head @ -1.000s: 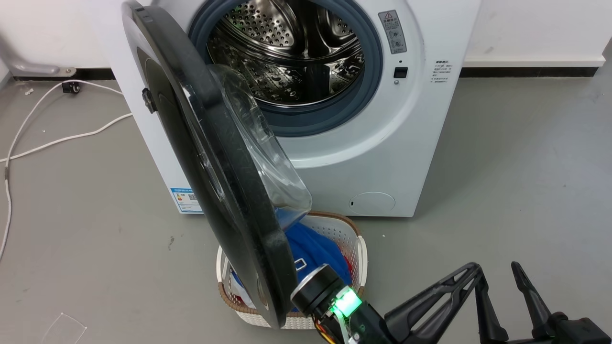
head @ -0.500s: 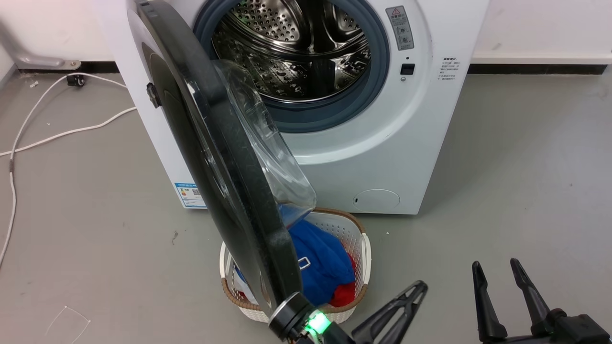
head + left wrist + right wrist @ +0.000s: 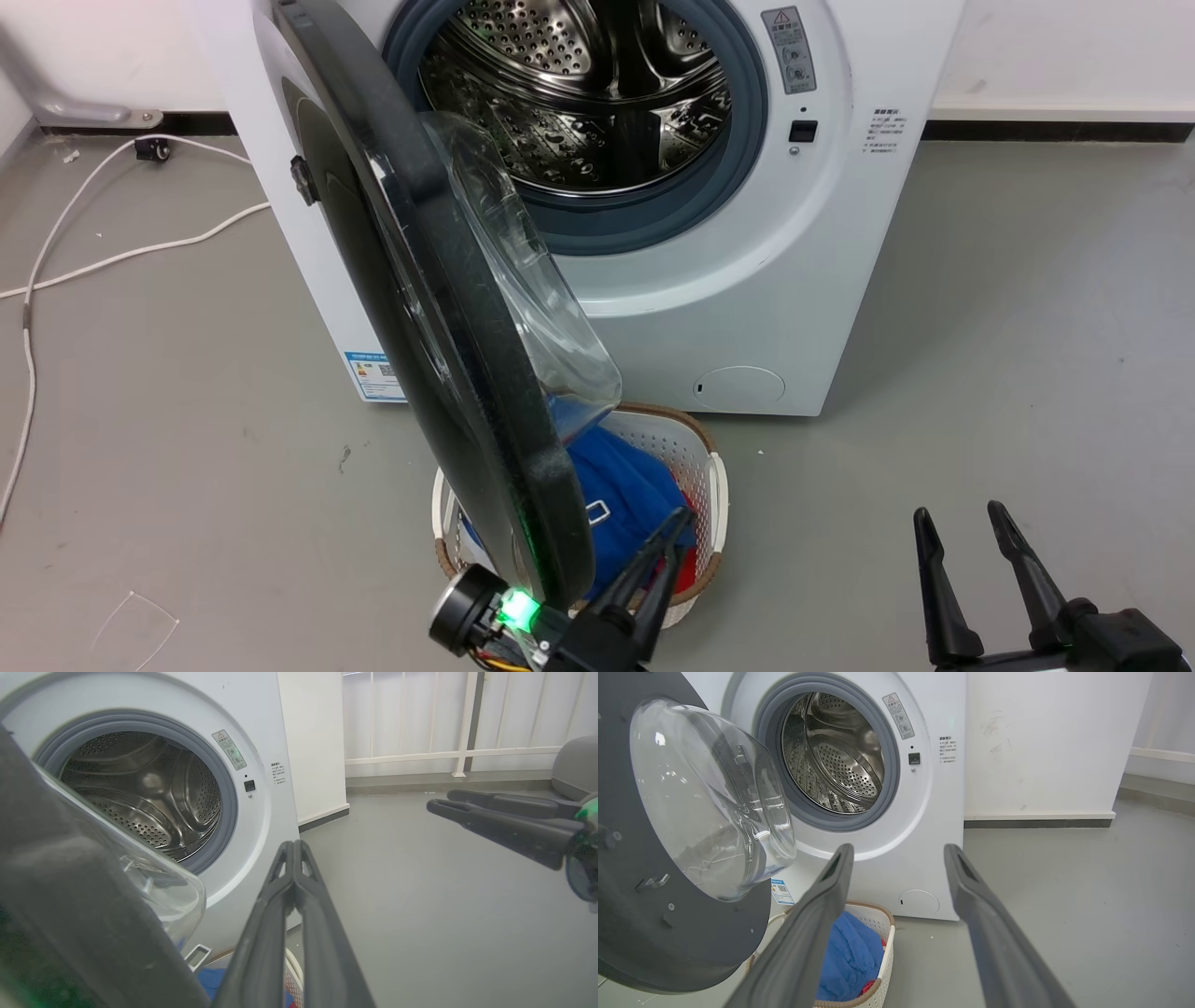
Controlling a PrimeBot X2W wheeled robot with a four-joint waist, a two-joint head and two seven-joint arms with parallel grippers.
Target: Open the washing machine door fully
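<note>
The washing machine (image 3: 747,280) is a white front-loader with its steel drum exposed. The washing machine door (image 3: 420,308), black with a bulging glass bowl, hangs from its hinge on the left and stands out nearly edge-on to my head view. It also shows as the washing machine door (image 3: 654,942) in the right wrist view and as the washing machine door (image 3: 70,896) in the left wrist view. My left gripper (image 3: 686,518) is shut on nothing, just right of the door's lower rim and above the basket. Its tips meet at my left gripper (image 3: 293,844). My right gripper (image 3: 957,513) is open, farther right over bare floor, with the gap in my right gripper (image 3: 899,849) facing the washer.
A white laundry basket (image 3: 717,485) holding blue and red clothes sits on the floor under the door's lower edge, right in front of the washer. A white cable (image 3: 140,252) runs across the grey floor on the left. A white railing (image 3: 462,723) stands beyond the washer's right side.
My left gripper has swung left across the basket to the door's lower rim. The right gripper has barely moved. The door stands at about the same angle. The camera shifted slightly.
</note>
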